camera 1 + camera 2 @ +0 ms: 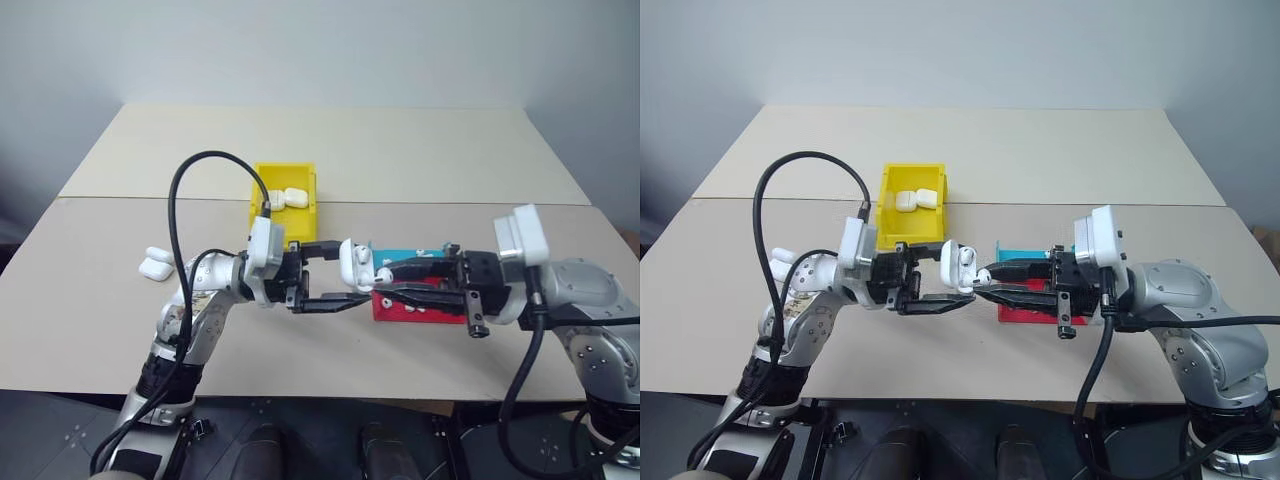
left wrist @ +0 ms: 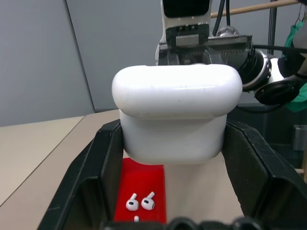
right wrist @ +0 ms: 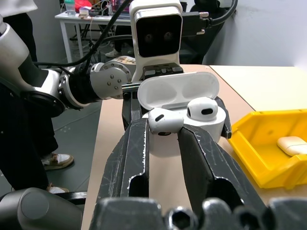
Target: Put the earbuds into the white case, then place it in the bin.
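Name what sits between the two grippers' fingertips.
The open white case, clamped by the left gripper, and one earbud pinched in the right gripper at its mouth; clearest in the right wrist view.

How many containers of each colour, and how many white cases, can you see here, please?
Yellow bin: 1
Red tray: 1
Blue tray: 1
White cases: 5 (held 1, in the bin 2, loose on the table 2)
Total: 8

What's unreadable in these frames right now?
- Case interior: left wrist view sees only its closed back.
- Red tray contents: head views, blocked by right claw.
- Seated earbud depth: right wrist view, held earbud partly in front.
- Bin: cut off by the frame edge.
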`<action>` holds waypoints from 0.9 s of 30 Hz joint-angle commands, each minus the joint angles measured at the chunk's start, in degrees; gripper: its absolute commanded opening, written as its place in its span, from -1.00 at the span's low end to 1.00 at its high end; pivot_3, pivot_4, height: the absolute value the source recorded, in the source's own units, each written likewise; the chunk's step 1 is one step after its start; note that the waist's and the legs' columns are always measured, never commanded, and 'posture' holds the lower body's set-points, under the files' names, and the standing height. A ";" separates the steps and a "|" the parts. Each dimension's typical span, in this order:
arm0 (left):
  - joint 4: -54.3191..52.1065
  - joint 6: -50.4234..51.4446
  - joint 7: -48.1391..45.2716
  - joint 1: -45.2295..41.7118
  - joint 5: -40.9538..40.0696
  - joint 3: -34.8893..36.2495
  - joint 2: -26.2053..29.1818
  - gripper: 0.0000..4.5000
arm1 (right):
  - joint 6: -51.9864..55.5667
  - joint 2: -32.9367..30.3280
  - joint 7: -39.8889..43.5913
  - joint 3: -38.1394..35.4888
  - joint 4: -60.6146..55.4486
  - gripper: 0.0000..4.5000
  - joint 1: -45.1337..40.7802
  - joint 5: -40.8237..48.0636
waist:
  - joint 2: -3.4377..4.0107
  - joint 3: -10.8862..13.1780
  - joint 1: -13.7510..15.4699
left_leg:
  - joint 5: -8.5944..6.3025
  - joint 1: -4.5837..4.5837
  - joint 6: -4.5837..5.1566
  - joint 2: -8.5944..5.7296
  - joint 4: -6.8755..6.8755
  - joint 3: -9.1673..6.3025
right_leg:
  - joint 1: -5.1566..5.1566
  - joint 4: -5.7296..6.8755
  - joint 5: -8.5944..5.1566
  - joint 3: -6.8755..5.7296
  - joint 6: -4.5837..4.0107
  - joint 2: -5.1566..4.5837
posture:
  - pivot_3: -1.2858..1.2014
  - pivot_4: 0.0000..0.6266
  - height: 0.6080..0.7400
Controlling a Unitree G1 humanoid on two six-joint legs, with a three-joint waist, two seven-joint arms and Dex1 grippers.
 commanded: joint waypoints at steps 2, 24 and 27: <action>-0.79 -1.08 -0.50 -1.16 0.40 -0.31 0.55 0.24 | -1.78 -0.68 0.67 -0.29 -1.29 -0.46 -1.42 0.02 | 0.00 0.00 -0.02 | 0.00 0.00 0.00 0.00 0.00 0.00 | 0.00 0.00 0.00 0.00 0.00 0.00 | 0.03 -0.52 1.00; -0.41 -2.14 -1.78 -1.21 1.08 -0.59 0.74 0.24 | -3.24 -1.58 1.94 2.55 -1.34 -0.46 -1.84 -3.87 | 0.00 0.00 0.01 | 0.00 0.00 0.00 0.00 0.01 0.00 | 0.00 0.00 0.00 0.00 0.00 0.00 | 0.03 -0.52 1.00; -0.55 -2.13 -1.92 -1.06 1.07 -0.69 0.78 0.24 | -3.17 -1.54 1.99 2.59 -1.25 -0.46 -2.05 -3.83 | 0.00 0.00 0.00 | 0.00 0.00 0.00 0.00 0.01 0.00 | 0.00 0.00 0.00 0.00 0.00 0.00 | 0.03 -0.52 1.00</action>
